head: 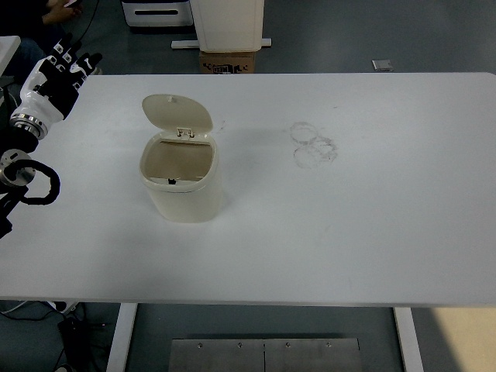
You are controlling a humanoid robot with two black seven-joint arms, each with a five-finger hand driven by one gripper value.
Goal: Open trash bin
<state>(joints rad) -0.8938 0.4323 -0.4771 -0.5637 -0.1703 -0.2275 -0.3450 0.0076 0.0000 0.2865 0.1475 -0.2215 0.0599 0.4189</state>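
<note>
A cream trash bin (pixel 183 186) stands on the white table (pixel 349 232), left of the middle. Its lid (pixel 178 112) is swung up and back, and the inside shows empty. My left hand (pixel 62 71) is at the far left over the table's back corner, well left of the bin, touching nothing. Its fingers are spread and it holds nothing. The left forearm (pixel 19 167) runs down along the left edge. My right arm is out of view.
Faint ring marks (pixel 314 144) stain the table right of the bin. Beyond the far edge stand a cardboard box (pixel 228 62) and a white unit (pixel 229 23). A person's clothing shows at the top left corner (pixel 39 12).
</note>
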